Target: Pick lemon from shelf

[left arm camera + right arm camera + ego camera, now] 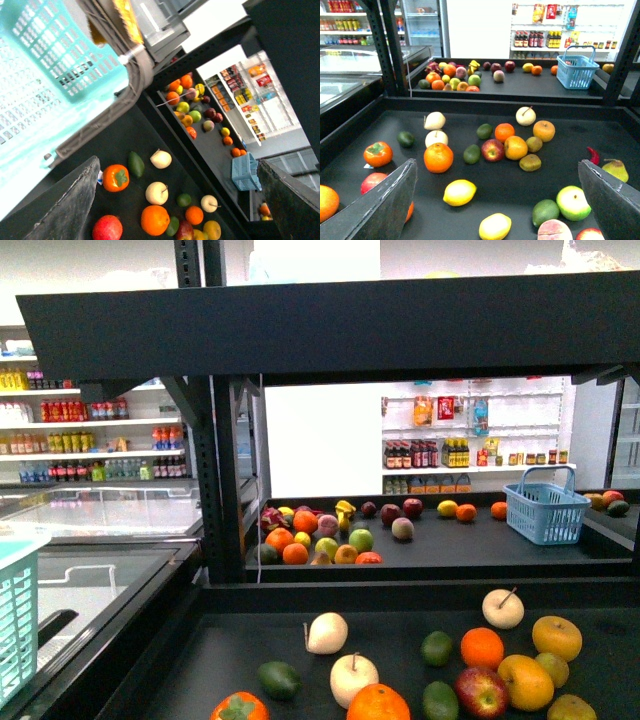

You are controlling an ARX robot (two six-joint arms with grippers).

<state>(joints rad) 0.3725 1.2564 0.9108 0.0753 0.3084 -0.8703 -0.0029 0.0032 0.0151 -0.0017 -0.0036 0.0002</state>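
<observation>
Yellow lemon (pixel 495 226) lies loose on the shelf (pixel 560 175), on its black lower tray, close before the right claw (pixel 496 162), whose jaws stand wide apart and empty. Just beyond rests a second lemon (pixel 459 192), then an orange (pixel 438 157). By a turquoise basket (pixel 50 60) the left claw (pixel 177 161) gapes too, holding nothing. Reaching looks to be the step in hand; next, the right claw must descend and close around the lemon.

White store shelving (pixel 470 468) w/ bottles (pixel 400 454) against bright white wall (pixel 320 440).
</observation>
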